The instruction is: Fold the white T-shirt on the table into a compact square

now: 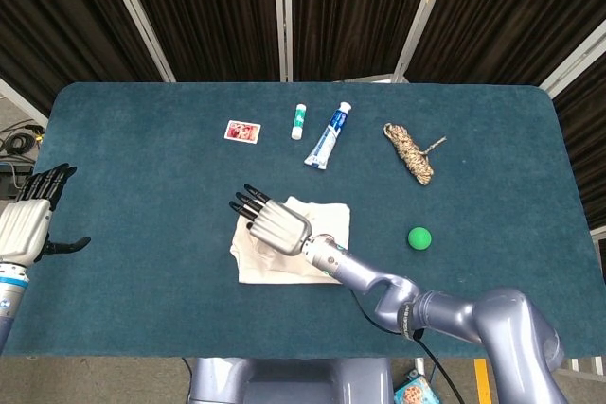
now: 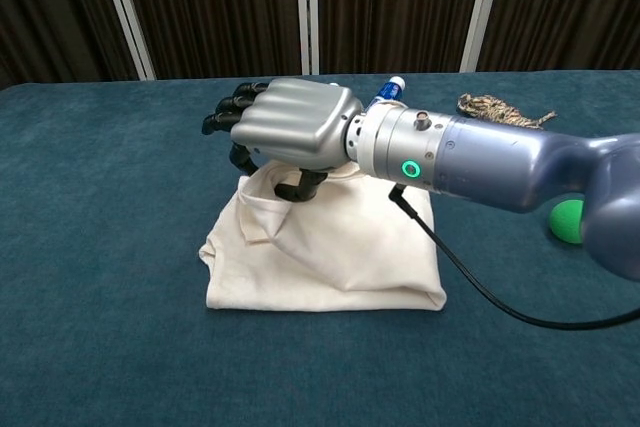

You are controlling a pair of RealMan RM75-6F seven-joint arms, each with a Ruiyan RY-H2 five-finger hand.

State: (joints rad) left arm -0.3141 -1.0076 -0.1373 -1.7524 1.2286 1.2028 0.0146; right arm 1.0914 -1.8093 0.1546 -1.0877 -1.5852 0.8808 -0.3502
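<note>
While the right hand pinches a raised flap of the white T-shirt between thumb and fingers, the rest of the shirt lies flat, partly folded into a rough rectangle w/ soft wrinkles and a rounded left edge. Fabric is off-white, matte, looks like cotton knit. Shirt sits a bit left of centre, toward the near edge of the table; table top is dark teal, felt-like nap.

Right hand has a smooth grey metal back and black fingers; its forearm cuff shows a lit green ring LED. Left hand is off the left edge, holding nothing, fingers spread apart.

Along the far edge, L to R:
- small card, red/white print, unreadable
- lip balm stick, white w/ green band, text too small
- toothpaste tube, blue/white, lettering not legible
- coil of rope, mottled tan/brown, braided

Green ball, smooth, sits right of the shirt, well apart from it.
</note>
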